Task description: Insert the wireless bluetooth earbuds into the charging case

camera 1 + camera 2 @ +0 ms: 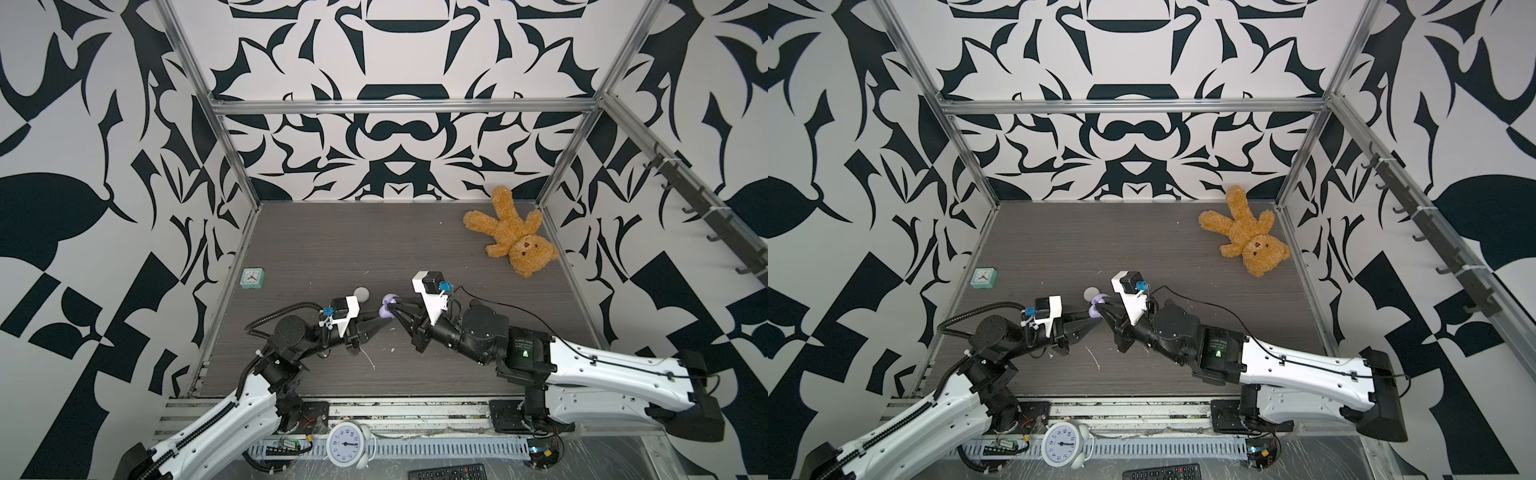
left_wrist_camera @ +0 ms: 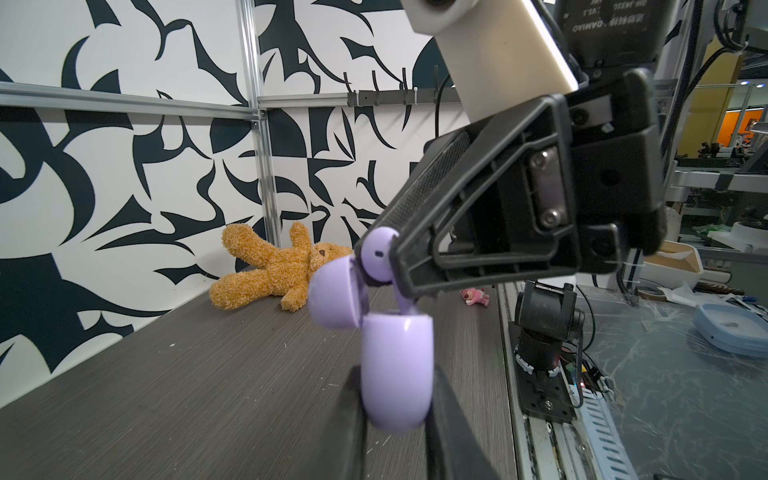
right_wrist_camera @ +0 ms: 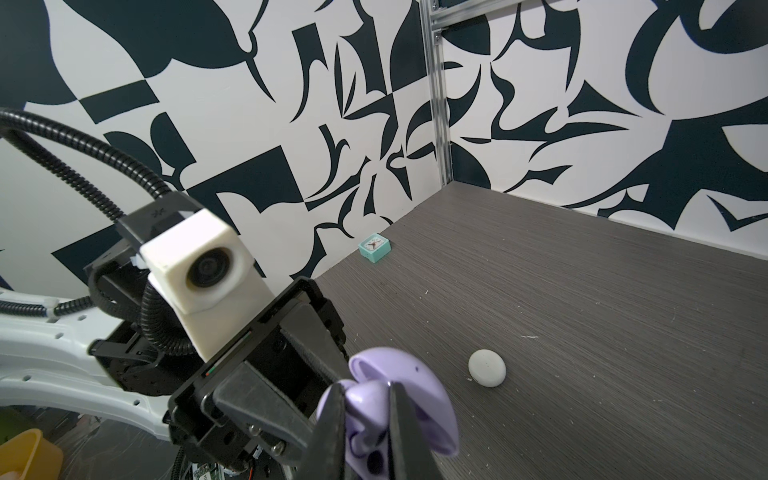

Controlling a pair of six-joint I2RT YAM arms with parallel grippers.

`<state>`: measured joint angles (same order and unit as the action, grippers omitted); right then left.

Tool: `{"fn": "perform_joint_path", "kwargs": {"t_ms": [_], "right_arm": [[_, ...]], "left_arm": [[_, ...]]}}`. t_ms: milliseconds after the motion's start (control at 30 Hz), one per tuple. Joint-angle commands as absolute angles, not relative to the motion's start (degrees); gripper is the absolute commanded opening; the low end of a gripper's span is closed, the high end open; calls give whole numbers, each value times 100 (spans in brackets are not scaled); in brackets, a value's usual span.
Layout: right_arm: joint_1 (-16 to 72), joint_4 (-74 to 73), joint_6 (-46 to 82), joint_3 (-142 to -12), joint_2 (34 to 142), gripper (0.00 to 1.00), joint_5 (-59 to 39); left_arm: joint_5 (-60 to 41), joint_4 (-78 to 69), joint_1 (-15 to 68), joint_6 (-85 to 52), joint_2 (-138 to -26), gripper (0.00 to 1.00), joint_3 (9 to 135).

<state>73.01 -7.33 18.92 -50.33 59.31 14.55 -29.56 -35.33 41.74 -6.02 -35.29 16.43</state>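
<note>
My left gripper is shut on the lower body of a pale purple charging case, held above the table with its lid swung open. My right gripper is shut on a pale purple earbud, whose stem reaches down into the open case. In both top views the two grippers meet at the purple case, mid-table. A white round case lies shut on the table just behind them. No other earbuds show.
A brown teddy bear lies at the back right. A small teal clock stands by the left wall. A white alarm clock and a remote sit off the front edge. White flecks of debris dot the grey table.
</note>
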Motion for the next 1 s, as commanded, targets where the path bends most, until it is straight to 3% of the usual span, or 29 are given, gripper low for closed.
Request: {"fn": "perform_joint_path", "kwargs": {"t_ms": [0, 967], "right_arm": [[7322, -836, 1883, -5003, 5859, 4, 1578], [7321, -494, 2002, -5160, 6087, 5, 1784]], "left_arm": [[-2949, -3789, 4157, -638, -3428, 0, 1574], [-2931, -3766, 4131, -391, -3152, 0, 1563]]}}
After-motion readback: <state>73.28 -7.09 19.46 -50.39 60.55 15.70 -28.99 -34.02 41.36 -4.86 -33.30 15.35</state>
